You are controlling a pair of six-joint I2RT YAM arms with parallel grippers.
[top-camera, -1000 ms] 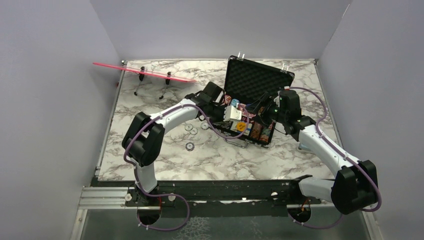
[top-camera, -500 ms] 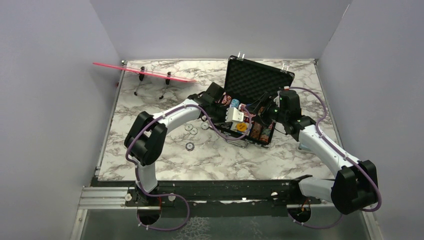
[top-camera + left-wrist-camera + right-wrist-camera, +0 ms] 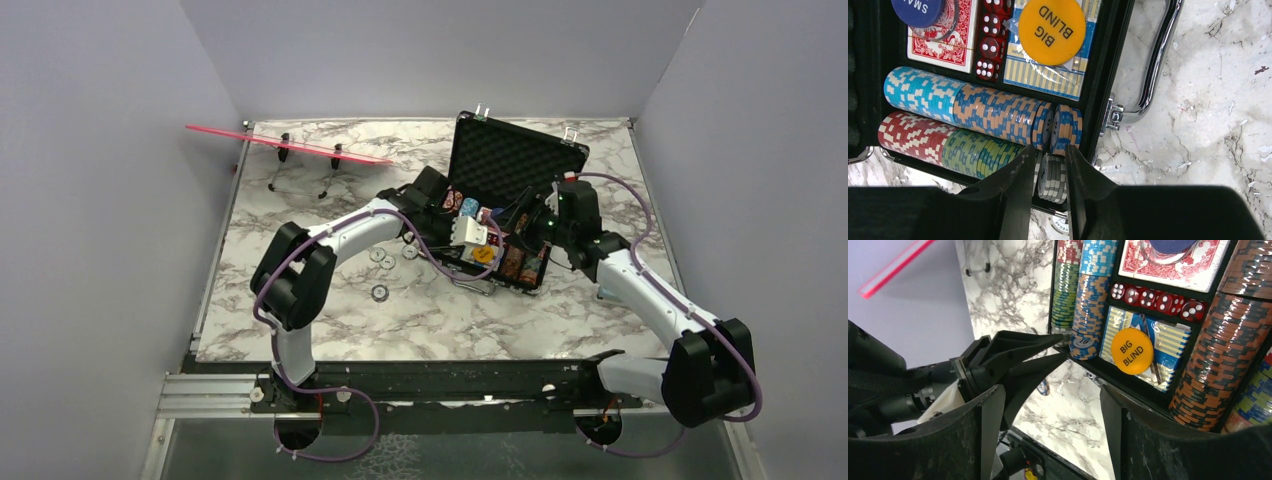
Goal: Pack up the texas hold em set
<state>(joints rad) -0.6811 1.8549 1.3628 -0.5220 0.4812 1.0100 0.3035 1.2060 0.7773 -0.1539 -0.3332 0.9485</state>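
The black case (image 3: 515,160) of the texas hold em set lies open, with its foam lid upright. Rows of chips (image 3: 993,112), card decks, red dice (image 3: 989,42) and an orange BIG BLIND button (image 3: 1052,25) fill it. My left gripper (image 3: 1050,150) is at the case's front left corner (image 3: 458,248). Its jaws are slightly parted either side of a short stack of grey chips (image 3: 1053,175) that sits at the end of the outer row. My right gripper (image 3: 1053,395) hangs open and empty over the middle of the case, looking at the left fingers (image 3: 1048,342).
Several loose chips (image 3: 385,262) lie on the marble left of the case, one of them just under the case edge (image 3: 1060,225). The chrome handle (image 3: 1158,65) sticks out at the front. A pink strip on wire legs (image 3: 290,145) stands at the back left.
The left jaws have parted from shut to a narrow gap around the grey chips. The left wrist has shifted slightly to the right. The right arm has stayed almost still.
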